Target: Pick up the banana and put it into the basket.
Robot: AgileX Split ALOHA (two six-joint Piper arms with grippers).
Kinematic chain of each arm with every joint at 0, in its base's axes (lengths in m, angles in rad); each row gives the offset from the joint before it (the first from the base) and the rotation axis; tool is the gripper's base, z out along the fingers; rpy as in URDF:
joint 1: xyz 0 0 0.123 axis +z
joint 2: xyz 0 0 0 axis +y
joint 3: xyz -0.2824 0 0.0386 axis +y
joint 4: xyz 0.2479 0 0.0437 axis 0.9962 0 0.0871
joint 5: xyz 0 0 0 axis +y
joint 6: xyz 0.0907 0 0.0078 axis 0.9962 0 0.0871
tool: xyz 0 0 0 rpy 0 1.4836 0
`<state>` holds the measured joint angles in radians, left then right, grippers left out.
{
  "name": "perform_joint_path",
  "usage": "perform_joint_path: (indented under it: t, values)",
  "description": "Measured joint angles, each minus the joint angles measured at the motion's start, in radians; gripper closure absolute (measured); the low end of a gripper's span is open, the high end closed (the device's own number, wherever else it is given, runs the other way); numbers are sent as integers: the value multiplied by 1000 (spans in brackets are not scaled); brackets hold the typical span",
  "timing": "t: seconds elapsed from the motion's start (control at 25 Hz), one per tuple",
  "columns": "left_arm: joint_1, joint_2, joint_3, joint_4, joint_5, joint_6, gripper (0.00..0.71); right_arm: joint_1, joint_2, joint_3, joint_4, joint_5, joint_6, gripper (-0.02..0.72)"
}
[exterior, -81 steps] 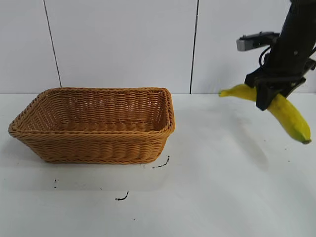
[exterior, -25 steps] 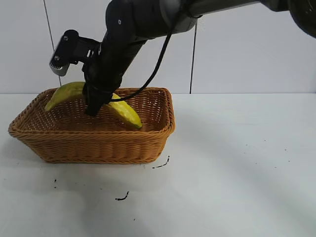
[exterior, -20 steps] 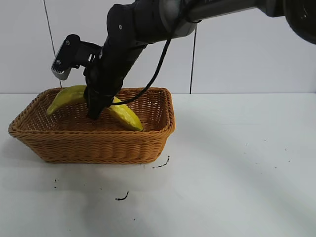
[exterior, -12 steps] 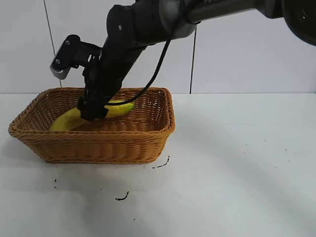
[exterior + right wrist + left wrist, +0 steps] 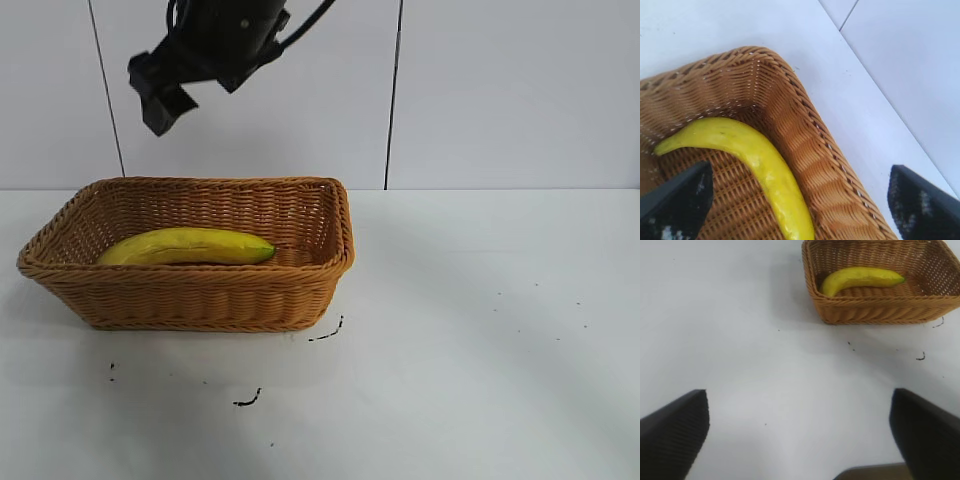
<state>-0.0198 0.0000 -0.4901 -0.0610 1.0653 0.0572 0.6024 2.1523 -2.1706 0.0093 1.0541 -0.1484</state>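
A: Where's the banana [image 5: 187, 246]?
B: We see it lying flat inside the basket [image 5: 190, 297], lengthwise on the bottom, nothing touching it.
A: Right gripper [image 5: 162, 93]?
B: High above the basket's left half, fingers spread wide, holding nothing.
A: Left gripper [image 5: 799, 437]?
B: Over bare table [image 5: 480, 340], well apart from the basket, fingers also wide, holding nothing.

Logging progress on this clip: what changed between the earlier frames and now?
The right gripper carried the banana from the right side over into the basket, let go, and rose clear, fingers open. The banana now lies flat inside. The basket stayed put; the left gripper hangs open over the table.
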Motion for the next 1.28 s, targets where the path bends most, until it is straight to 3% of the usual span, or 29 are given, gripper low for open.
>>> perform_joint_path:
  t: [0.12,0.24,0.72,0.84,1.04,1.28]
  values:
    - [0,0,0,0,0,0,15,-73,0,-39,-1,82,84,28]
    - [0,0,0,0,0,0,15,-160,0,-49,7,123,127,38]
    - [0,0,0,0,0,0,15,-538,0,-49,17,153,130,45]
    - [0,0,0,0,0,0,15,-620,0,-49,48,161,130,48]
    - [0,0,0,0,0,0,15,-627,-8,-38,65,162,110,61]
    - [0,0,0,0,0,0,15,-623,-127,158,87,162,80,68]
